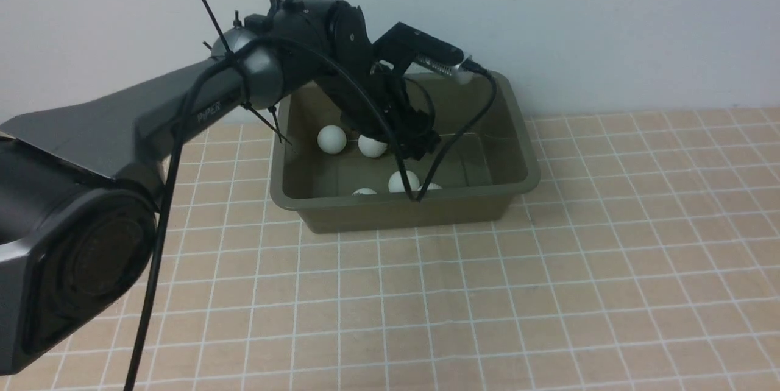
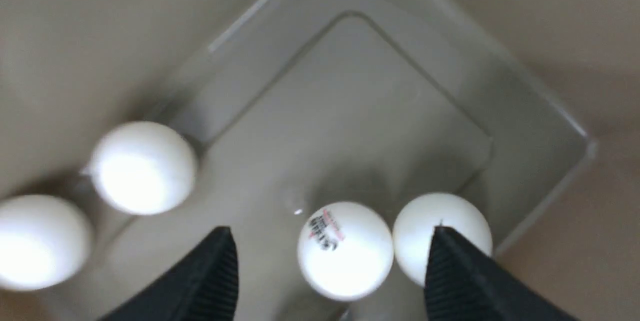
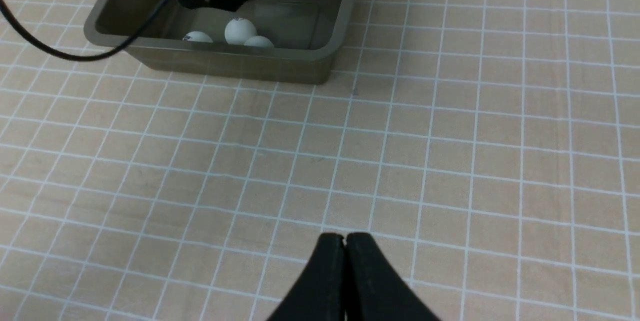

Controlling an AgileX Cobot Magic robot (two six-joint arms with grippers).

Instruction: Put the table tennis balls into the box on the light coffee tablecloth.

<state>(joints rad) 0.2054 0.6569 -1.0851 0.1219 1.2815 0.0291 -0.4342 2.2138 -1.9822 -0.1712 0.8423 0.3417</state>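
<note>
— Olive-green plastic: the box [image 1: 396,213] sits on the light coffee tablecloth [image 1: 548,293], toward twelve o'clock of the front view.
— And the table tennis balls [image 1: 404,181]?
— All five lie inside it. Two rest at about ten o'clock of its floor, and three gather at six o'clock by the near wall.
— The left claw [image 2: 332,235]?
— It reaches down into the box with its fingers [image 2: 210,281] spread wide, pinching nothing. The printed ball [image 2: 345,256] lies on the floor under the gap.
— The right claw [image 3: 344,239]?
— Pressed together and empty, above bare cloth, well apart from the box, at about its five o'clock.
</note>
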